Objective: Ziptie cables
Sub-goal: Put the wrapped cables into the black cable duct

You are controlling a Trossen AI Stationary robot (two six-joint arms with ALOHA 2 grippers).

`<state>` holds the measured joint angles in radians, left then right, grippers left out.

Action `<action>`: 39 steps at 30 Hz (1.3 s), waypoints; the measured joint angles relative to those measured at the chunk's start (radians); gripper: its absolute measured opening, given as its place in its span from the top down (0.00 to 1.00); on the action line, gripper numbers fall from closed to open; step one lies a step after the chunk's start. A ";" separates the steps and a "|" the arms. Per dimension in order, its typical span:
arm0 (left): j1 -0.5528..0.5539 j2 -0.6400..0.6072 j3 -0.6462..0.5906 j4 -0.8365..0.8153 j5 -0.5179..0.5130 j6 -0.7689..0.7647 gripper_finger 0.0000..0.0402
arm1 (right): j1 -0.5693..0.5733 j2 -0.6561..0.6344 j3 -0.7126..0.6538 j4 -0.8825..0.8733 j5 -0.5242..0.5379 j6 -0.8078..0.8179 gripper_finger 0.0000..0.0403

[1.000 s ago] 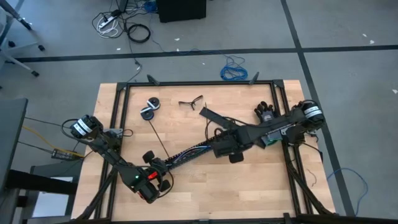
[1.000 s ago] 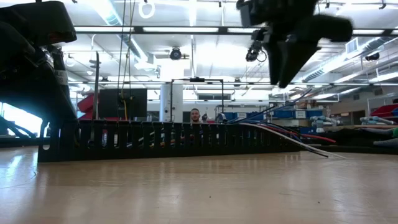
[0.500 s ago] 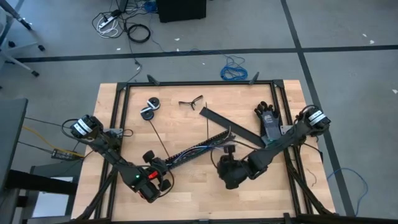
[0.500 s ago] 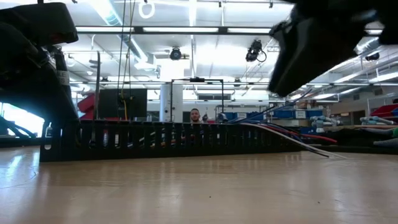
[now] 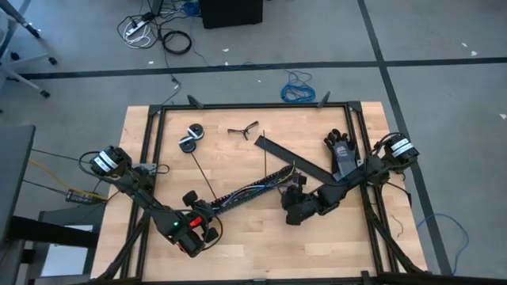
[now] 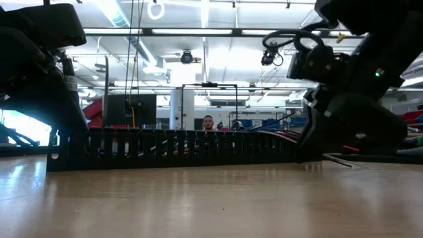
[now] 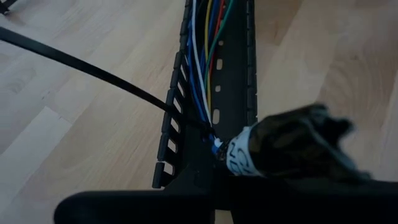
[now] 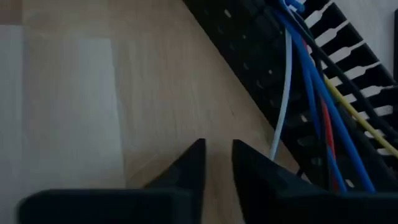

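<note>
Though near, cables [image 8: 311, 93] beside right hand [image 8: 217, 163]

Down at tabletop level, the pale wood of the tabletop [image 6: 198, 205] fills the foreground. Across the middle runs the slotted black cable duct [image 6: 178, 149], its comb of upright teeth standing in a long row. At its right end I can see coloured wires [image 6: 274, 133], red and pale ones, rising just above the teeth. My right arm [image 6: 350, 86] hangs there as a big dark mass, low over that end of the duct, with a small green light glowing on it. My left arm [image 6: 36, 59] looms dark at the other end. Beyond the duct, a person's head [image 6: 209, 123] shows in the workshop under bright ceiling lights.
</note>
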<state>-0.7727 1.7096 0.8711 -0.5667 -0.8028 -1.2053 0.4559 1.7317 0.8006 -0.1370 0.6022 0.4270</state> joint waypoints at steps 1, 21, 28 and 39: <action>0.001 0.000 0.000 0.000 0.000 0.000 1.00 | -0.004 0.000 -0.008 0.008 0.000 0.004 0.89; 0.001 0.000 0.000 0.008 0.005 0.001 1.00 | 0.001 0.000 0.009 -0.183 0.241 0.065 1.00; 0.001 0.000 0.000 0.016 0.010 0.004 1.00 | 0.019 0.000 0.126 -0.339 0.318 0.020 1.00; 0.001 0.000 0.000 0.033 0.013 0.016 1.00 | -0.057 0.000 0.140 -0.447 0.263 -0.043 1.00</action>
<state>-0.7719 1.7092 0.8711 -0.5342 -0.7902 -1.1889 0.3990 1.7321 0.9405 -0.5841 0.8652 0.3837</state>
